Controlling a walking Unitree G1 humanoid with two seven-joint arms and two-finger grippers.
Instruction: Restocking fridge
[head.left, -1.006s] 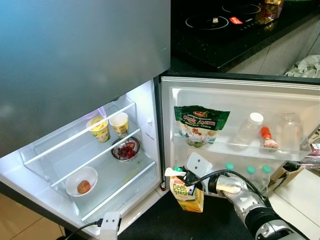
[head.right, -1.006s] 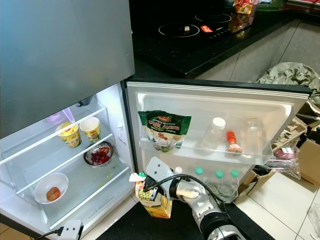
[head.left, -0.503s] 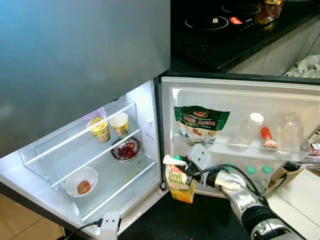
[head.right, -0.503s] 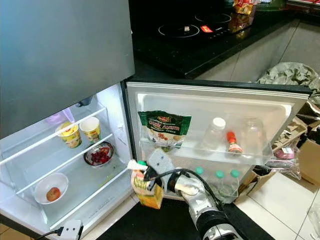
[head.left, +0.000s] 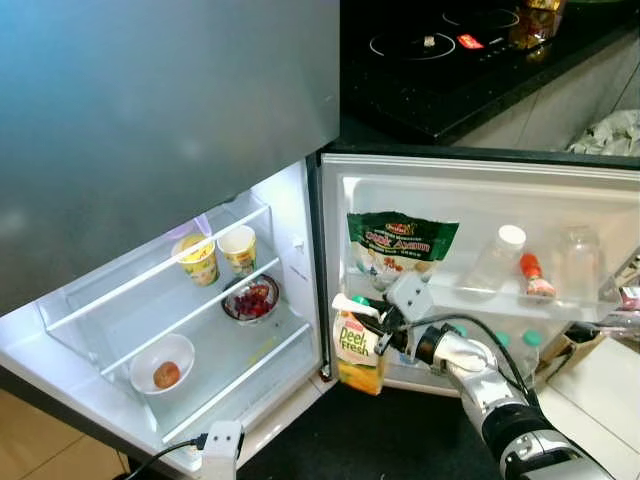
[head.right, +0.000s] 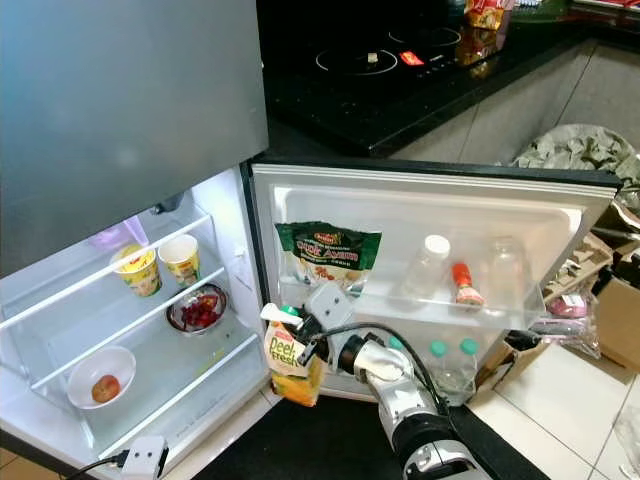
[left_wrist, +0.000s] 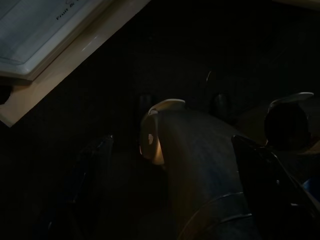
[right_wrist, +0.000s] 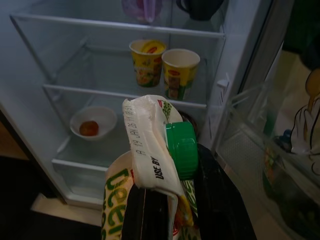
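One juice carton (head.left: 357, 349) | right gripper (head.left: 385, 335) jaws clamped on it | at fridge door (head.left: 480, 200)

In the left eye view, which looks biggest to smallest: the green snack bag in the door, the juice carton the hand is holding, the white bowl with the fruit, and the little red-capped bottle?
1. Green snack bag.
2. Juice carton, held by the right hand; it sits nearer the camera, so its true size is unsure.
3. White bowl, close to the carton in apparent size.
4. Red-capped bottle, clearly smallest.
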